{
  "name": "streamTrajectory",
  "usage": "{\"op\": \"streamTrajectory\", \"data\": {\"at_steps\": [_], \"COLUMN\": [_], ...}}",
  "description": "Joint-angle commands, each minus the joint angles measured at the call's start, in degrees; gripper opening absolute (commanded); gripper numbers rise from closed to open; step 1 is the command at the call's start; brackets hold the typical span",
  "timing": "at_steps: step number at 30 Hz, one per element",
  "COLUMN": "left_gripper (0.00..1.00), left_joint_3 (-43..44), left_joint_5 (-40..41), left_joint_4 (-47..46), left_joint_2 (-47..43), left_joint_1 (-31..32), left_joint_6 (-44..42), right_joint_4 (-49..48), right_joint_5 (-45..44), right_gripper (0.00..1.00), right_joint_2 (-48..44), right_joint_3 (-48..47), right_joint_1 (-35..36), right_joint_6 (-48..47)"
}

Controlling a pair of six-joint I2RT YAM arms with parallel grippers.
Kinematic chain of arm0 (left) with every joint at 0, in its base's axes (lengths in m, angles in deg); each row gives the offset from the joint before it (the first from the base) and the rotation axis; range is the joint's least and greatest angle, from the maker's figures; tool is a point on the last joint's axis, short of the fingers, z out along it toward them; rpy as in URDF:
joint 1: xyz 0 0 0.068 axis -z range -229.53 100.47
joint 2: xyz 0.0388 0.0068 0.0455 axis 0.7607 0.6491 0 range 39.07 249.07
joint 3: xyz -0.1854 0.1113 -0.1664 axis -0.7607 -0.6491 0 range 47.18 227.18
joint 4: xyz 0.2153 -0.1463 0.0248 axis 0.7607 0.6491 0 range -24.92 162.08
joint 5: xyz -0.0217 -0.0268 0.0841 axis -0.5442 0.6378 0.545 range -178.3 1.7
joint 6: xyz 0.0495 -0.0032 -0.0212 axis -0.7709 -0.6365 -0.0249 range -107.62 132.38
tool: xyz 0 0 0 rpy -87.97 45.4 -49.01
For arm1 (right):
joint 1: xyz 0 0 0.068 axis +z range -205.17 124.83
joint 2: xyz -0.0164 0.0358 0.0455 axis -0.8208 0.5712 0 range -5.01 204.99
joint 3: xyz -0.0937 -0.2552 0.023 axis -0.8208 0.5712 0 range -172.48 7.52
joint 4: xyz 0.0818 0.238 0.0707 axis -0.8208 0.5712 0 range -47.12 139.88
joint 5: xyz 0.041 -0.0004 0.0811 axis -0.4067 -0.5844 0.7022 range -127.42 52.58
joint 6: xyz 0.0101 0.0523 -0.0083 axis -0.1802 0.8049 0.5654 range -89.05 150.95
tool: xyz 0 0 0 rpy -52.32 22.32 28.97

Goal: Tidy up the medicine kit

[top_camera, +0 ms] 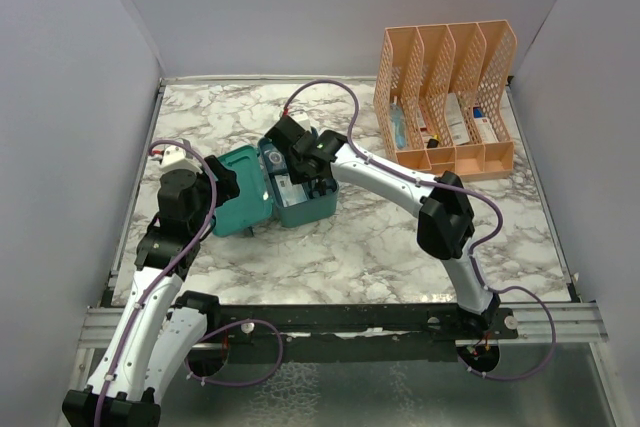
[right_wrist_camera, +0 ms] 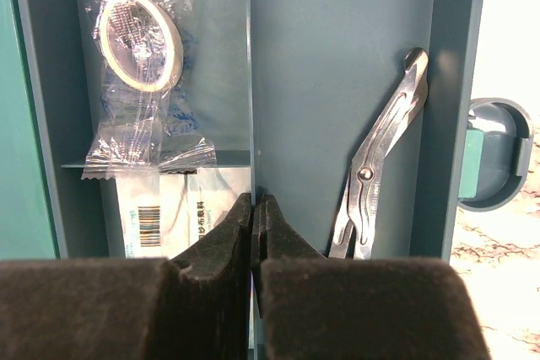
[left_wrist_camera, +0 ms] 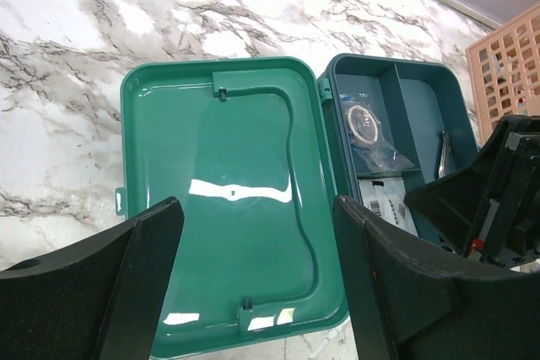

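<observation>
Starting at the left: the left gripper (left_wrist_camera: pixel 257 217) hangs with its jaws spread wide and nothing between them, right above the lid (left_wrist_camera: pixel 228 149) of the medicine kit (top_camera: pixel 310 209). The kit sits left of centre on the marble table (top_camera: pixel 350 247), with the lid thrown flat open to the left. That lid is glossy, thin and stiff, so I'd judge it light, slick to pinch and ready to skate on the stone. The rim or the near edge looks the better hold, not the flat face.

Moving right, there's the divided tray (right_wrist_camera: pixel 337 82). A bagged tape roll (right_wrist_camera: pixel 139 40) lies in its far left cell, soft and crinkly. A barcoded packet (right_wrist_camera: pixel 164 217) lies just nearer. The right gripper (right_wrist_camera: pixel 254 217) grips the divider, its pads pressed together on the thin wall. Right again, metal scissors (right_wrist_camera: pixel 384 153) lean against the tray wall, hard and narrow. Far right stands the peach file organizer (top_camera: pixel 450 97), well apart.
</observation>
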Motion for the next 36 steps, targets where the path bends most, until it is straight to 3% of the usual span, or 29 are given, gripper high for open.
{"op": "streamTrajectory", "data": {"at_steps": [1,5,11,17,22,27,31,36], "left_gripper": [0.76,0.77,0.83,0.86,0.86,0.86,0.78,0.59], "left_joint_3": [-0.6,-0.5,1.4,3.6,2.9,1.6,-0.6,-3.5], "left_joint_5": [0.0,-0.8,-1.6,1.8,2.3,-1.8,-7.3,-15.8], "left_joint_4": [-0.6,-0.7,1.0,3.9,6.8,7.6,5.6,2.7], "left_joint_2": [0.2,1.8,7.0,9.2,10.4,14.1,15.2,16.0], "left_joint_1": [-0.1,-0.1,-0.2,-0.8,-2.8,-8.9,-15.5,-20.3], "left_joint_6": [0.6,0.8,0.5,-0.1,0.6,4.0,5.5,6.7], "right_joint_4": [-1.7,-2.3,-7.2,-11.5,-21.5,-29.3,-29.4,-30.2], "right_joint_5": [-0.3,-0.5,0.0,0.4,0.7,1.3,1.0,0.3], "right_gripper": [0.01,0.08,0.26,0.34,0.37,0.41,0.41,0.41], "right_joint_2": [1.2,0.4,-4.9,-12.0,-22.5,-31.4,-34.0,-36.0], "right_joint_3": [1.2,1.9,3.9,7.7,21.2,34.0,39.0,42.8], "right_joint_1": [0.2,0.2,0.2,0.2,0.0,-0.7,-1.1,-1.4], "right_joint_6": [0.2,0.1,-1.9,-3.4,-4.2,-5.7,-5.4,-4.9]}}
